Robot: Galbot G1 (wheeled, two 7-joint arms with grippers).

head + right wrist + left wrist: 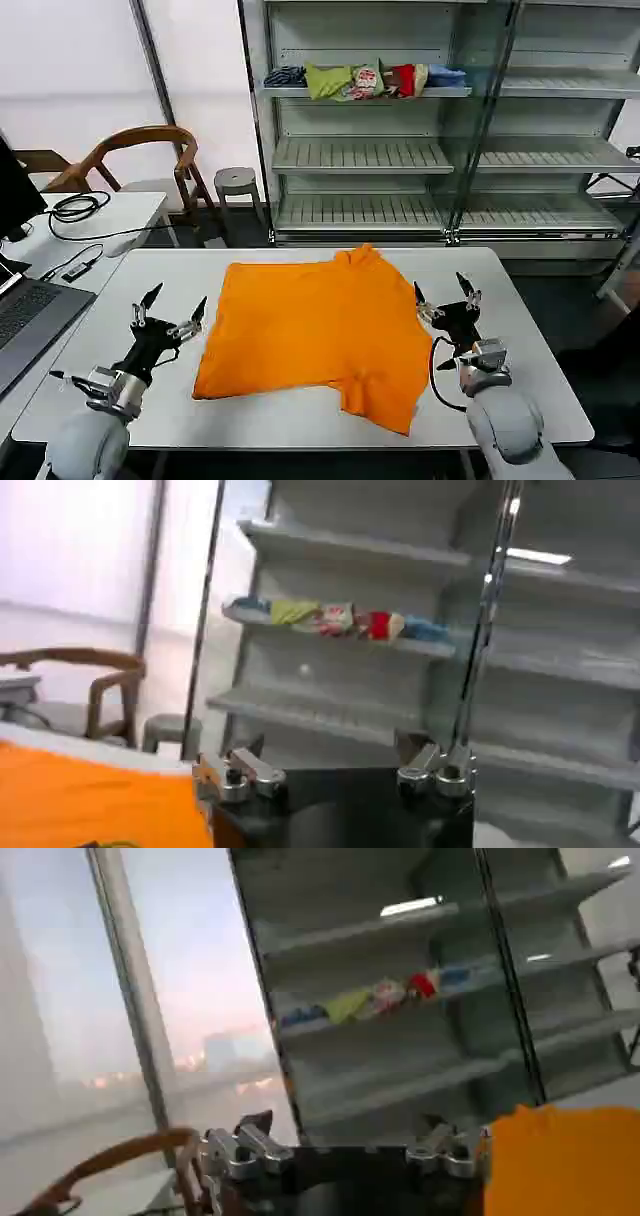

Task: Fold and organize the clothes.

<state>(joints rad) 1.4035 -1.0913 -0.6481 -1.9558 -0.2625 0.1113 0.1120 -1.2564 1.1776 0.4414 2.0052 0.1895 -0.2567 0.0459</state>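
The clothes are one orange T-shirt (315, 330), lying spread out nearly flat on the white table (520, 400), with a sleeve poking up at the far edge. My left gripper (174, 308) hovers open just off the shirt's left edge. On the other side my right gripper (442, 291) is open too, beside the shirt's right edge. Neither holds anything. In the left wrist view the orange T-shirt (565, 1163) sits beside the left gripper (345, 1133). The right wrist view has the orange T-shirt (95, 800) next to the right gripper (335, 760).
A metal shelf rack (440, 160) stands behind the table, with small folded garments (365, 80) on an upper shelf. A side desk with a laptop (30, 320) and cables lies to the left. A wooden chair (140, 150) and stool (236, 182) stand beyond.
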